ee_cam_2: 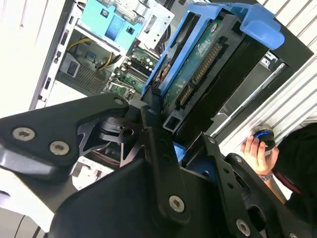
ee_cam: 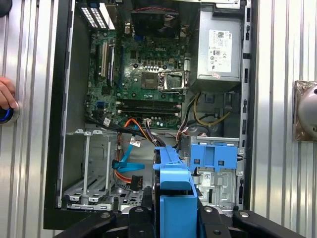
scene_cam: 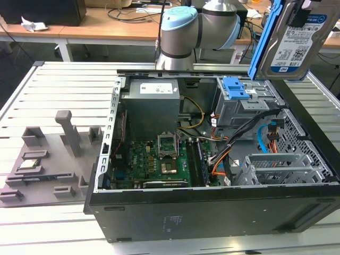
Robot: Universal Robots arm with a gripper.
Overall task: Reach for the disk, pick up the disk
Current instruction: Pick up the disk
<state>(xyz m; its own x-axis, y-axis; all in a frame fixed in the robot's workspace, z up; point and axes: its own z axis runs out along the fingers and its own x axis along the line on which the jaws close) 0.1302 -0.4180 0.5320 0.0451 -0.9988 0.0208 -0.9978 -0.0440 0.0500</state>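
The disk (scene_cam: 295, 40) hangs in the air above the far end of the open computer case (scene_cam: 212, 212), tilted so its blue-and-white label faces the exterior view, a blue rail running down the edge toward that view's left; it is lifted clear of the case and touches nothing below. In the second wrist view the disk (ee_cam_2: 198, 74) shows its circuit-board underside and connector edge, framed by the blue plastic rails, and the black end effector (ee_cam_2: 168, 148) is clamped on its lower end, a finger pressed on either side. In the first wrist view the blue rail of the disk (ee_cam: 173, 198) rises between the black links of the end effector (ee_cam: 171, 218). The arm's grey and pale-blue joint (scene_cam: 194, 26) stands behind the far edge of the case. Directly under the held disk sits the grey metal drive cage with its blue latch (scene_cam: 236, 87), and beside it, toward the exterior view's left, the grey power supply (scene_cam: 151, 103). The green motherboard (scene_cam: 154, 159) lies on the case floor, with orange and blue cables (scene_cam: 263, 141) looping toward an empty metal bay (scene_cam: 276, 167) near the nearer corner. The case rests on a ribbed metal tabletop (scene_cam: 64, 85), where a grey fixture tray (scene_cam: 50, 159) lies toward the exterior view's left. A person's hand (ee_cam_2: 257, 151) rests on a round blue button on the tabletop beside the case.
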